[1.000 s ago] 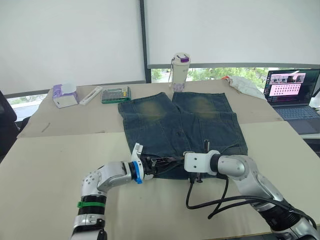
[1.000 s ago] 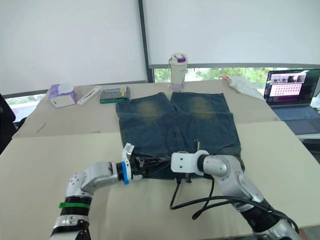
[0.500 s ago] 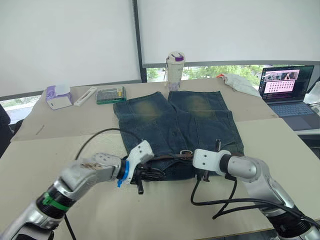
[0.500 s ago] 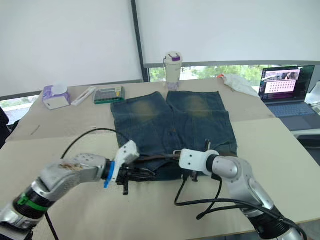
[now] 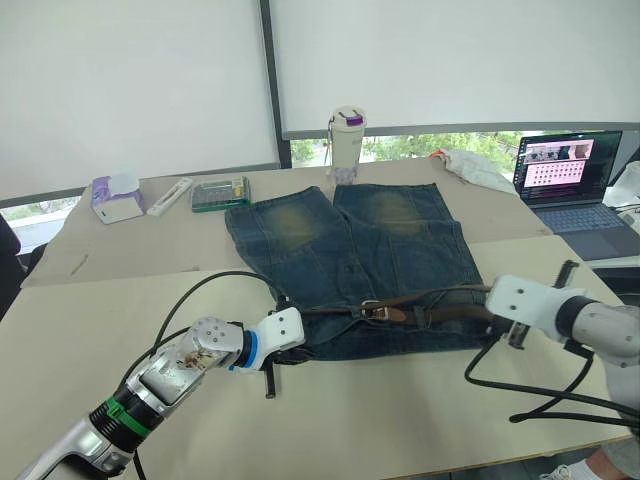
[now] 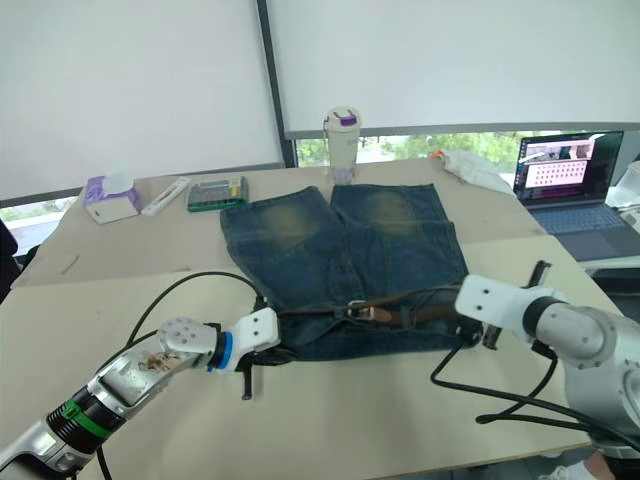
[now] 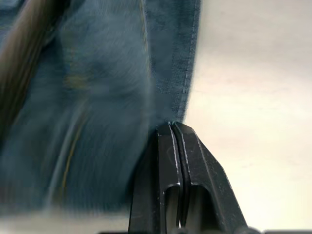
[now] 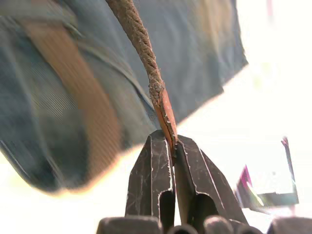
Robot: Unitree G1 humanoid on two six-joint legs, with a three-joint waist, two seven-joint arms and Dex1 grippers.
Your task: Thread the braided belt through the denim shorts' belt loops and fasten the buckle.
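Beige table [image 5: 120, 300]: denim shorts [image 5: 350, 250] flat, braided belt [image 5: 430, 305] across waistband, buckle [image 5: 372, 309] mid-waist. Right gripper [image 8: 168, 146] pinching belt's reddish tip; left gripper [image 7: 174, 134] clamped on waistband edge.

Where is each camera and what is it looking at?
Head eyes: look forward and down at the denim shorts on the table; both arms show.
Left wrist: looks along the left gripper, shut on the shorts' edge.
Right wrist: looks along the right gripper, shut on the braided belt tip.
All views share the shorts.
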